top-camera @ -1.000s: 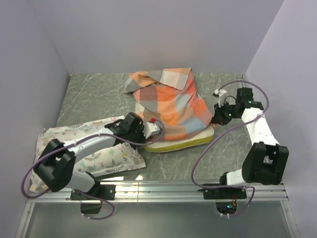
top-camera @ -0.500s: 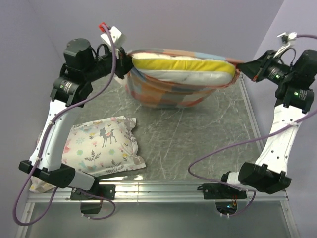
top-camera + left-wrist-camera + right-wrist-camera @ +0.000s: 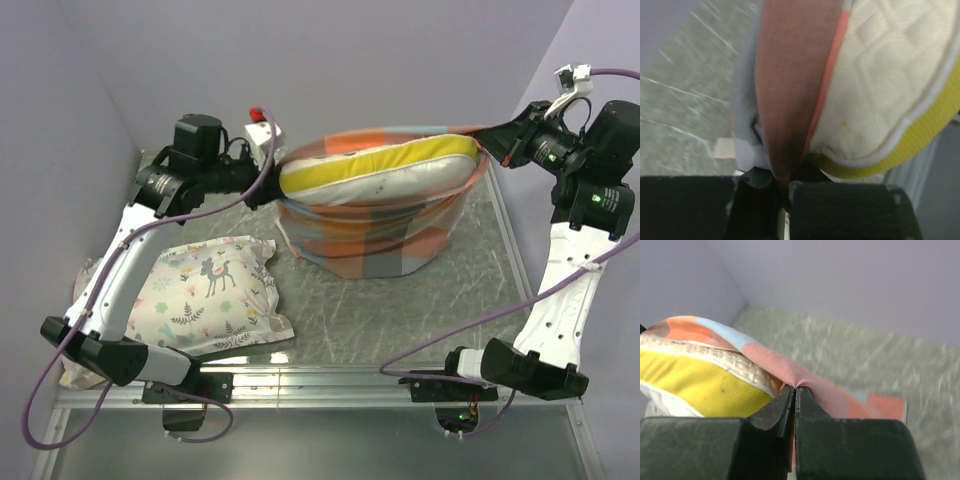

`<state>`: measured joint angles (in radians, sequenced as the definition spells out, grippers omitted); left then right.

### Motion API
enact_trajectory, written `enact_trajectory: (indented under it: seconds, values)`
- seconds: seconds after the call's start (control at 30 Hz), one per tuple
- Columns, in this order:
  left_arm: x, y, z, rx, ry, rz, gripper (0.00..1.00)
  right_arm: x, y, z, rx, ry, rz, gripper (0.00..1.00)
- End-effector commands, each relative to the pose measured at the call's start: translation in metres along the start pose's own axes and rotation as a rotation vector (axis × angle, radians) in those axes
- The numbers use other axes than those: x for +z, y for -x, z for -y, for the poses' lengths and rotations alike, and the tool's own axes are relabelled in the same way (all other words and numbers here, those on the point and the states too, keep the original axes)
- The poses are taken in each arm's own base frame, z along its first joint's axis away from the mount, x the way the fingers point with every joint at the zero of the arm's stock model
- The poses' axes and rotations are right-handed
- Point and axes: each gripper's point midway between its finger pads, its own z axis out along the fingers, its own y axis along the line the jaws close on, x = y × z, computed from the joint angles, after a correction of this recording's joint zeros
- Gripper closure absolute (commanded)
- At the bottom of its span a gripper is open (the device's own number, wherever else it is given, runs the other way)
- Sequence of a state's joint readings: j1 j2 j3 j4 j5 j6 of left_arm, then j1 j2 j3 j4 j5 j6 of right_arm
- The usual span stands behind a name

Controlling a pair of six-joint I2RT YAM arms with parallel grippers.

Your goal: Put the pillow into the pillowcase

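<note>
Near-left corner of the counter: a deer-printed pillow lies flat. Beyond it, above the counter's middle, the checked pillowcase hangs like a sling with the pillow sunk inside, yellow band showing. The left gripper and right gripper each clamp the mouth's hem at opposite ends. It looks light, soft and bulky, and the hem corners seem the surest hold.

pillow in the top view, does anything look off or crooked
The pillow is not fully in: its yellow-edged top bulges out of the pillowcase mouth and sits tilted, higher at the right hand than at the left hand. Nothing looks torn or spilled.
</note>
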<state>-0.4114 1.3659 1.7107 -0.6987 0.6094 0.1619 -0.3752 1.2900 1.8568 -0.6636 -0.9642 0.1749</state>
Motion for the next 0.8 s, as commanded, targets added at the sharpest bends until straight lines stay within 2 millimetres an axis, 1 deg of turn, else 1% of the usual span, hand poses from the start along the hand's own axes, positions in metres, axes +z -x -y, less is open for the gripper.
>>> enact_trajectory:
  seconds: [0.0, 0.03, 0.07, 0.1, 0.13, 0.17, 0.2, 0.23, 0.27, 0.33, 0.37, 0.4, 0.43, 0.47, 0.5, 0.53, 0.6, 0.63, 0.67, 0.7, 0.73, 0.77]
  values:
    - [-0.020, -0.007, 0.032, 0.095, -0.122, -0.093, 1.00, -0.006, -0.002, 0.032, -0.108, -0.139, -0.016, 1.00]
    - [-0.027, -0.001, 0.035, 0.122, -0.130, -0.106, 1.00, -0.011, -0.002, 0.038, -0.099, -0.159, -0.024, 1.00]
    - [-0.027, -0.004, 0.032, 0.128, -0.136, -0.141, 1.00, -0.013, -0.005, 0.040, -0.123, -0.165, -0.040, 1.00]
    - [-0.040, -0.014, 0.039, 0.153, -0.163, -0.212, 1.00, -0.012, -0.012, 0.043, -0.119, -0.167, -0.063, 1.00]
    - [-0.044, -0.025, 0.041, 0.155, -0.184, -0.261, 1.00, -0.011, -0.019, 0.044, -0.115, -0.160, -0.084, 1.00]
    - [-0.044, -0.043, 0.039, 0.150, -0.200, -0.330, 1.00, -0.011, -0.026, 0.049, -0.102, -0.170, -0.097, 1.00]
    - [-0.046, -0.047, 0.041, 0.098, -0.178, -0.348, 1.00, -0.010, -0.028, 0.052, -0.094, -0.178, -0.102, 1.00]
    - [-0.049, -0.049, 0.043, 0.086, -0.179, -0.349, 1.00, -0.010, -0.031, 0.054, -0.082, -0.182, -0.111, 1.00]
    - [-0.058, -0.045, 0.053, 0.091, -0.185, -0.326, 1.00, -0.010, -0.034, 0.055, -0.081, -0.183, -0.120, 1.00]
    - [-0.066, -0.047, 0.059, 0.040, -0.168, -0.327, 0.99, -0.012, -0.039, 0.055, -0.082, -0.191, -0.133, 1.00]
    - [-0.067, -0.051, 0.059, -0.014, -0.145, -0.345, 0.95, -0.013, -0.040, 0.055, -0.082, -0.195, -0.137, 1.00]
    - [-0.070, -0.051, 0.061, -0.032, -0.143, -0.342, 0.92, -0.014, -0.040, 0.053, -0.087, -0.193, -0.140, 1.00]
    - [-0.073, -0.051, 0.058, -0.045, -0.127, -0.330, 0.87, -0.016, -0.042, 0.052, -0.087, -0.195, -0.148, 1.00]
    - [-0.080, -0.050, 0.062, -0.073, -0.114, -0.309, 0.68, -0.017, -0.042, 0.050, -0.088, -0.195, -0.147, 1.00]
    - [-0.081, -0.047, 0.061, -0.082, -0.093, -0.287, 0.64, -0.017, -0.043, 0.048, -0.091, -0.190, -0.151, 1.00]
    - [-0.087, -0.038, 0.061, -0.073, -0.071, -0.238, 0.62, -0.018, -0.045, 0.048, -0.082, -0.191, -0.158, 1.00]
    - [-0.087, -0.035, 0.061, -0.128, -0.068, -0.204, 0.76, -0.018, -0.049, 0.047, -0.071, -0.184, -0.170, 1.00]
    - [-0.089, -0.033, 0.053, -0.150, -0.045, -0.185, 0.82, -0.018, -0.050, 0.046, -0.062, -0.181, -0.172, 1.00]
    - [-0.087, -0.025, 0.046, -0.161, -0.032, -0.149, 0.96, -0.018, -0.051, 0.045, -0.055, -0.174, -0.174, 1.00]
    - [-0.086, -0.019, 0.042, -0.176, -0.032, -0.118, 0.98, -0.018, -0.052, 0.042, -0.048, -0.164, -0.176, 1.00]
    - [-0.082, -0.012, 0.048, -0.188, -0.096, -0.083, 0.94, -0.017, -0.052, 0.036, -0.048, -0.143, -0.176, 1.00]
    - [-0.079, -0.008, 0.053, -0.186, -0.146, -0.073, 0.70, -0.016, -0.051, 0.031, -0.047, -0.130, -0.176, 1.00]
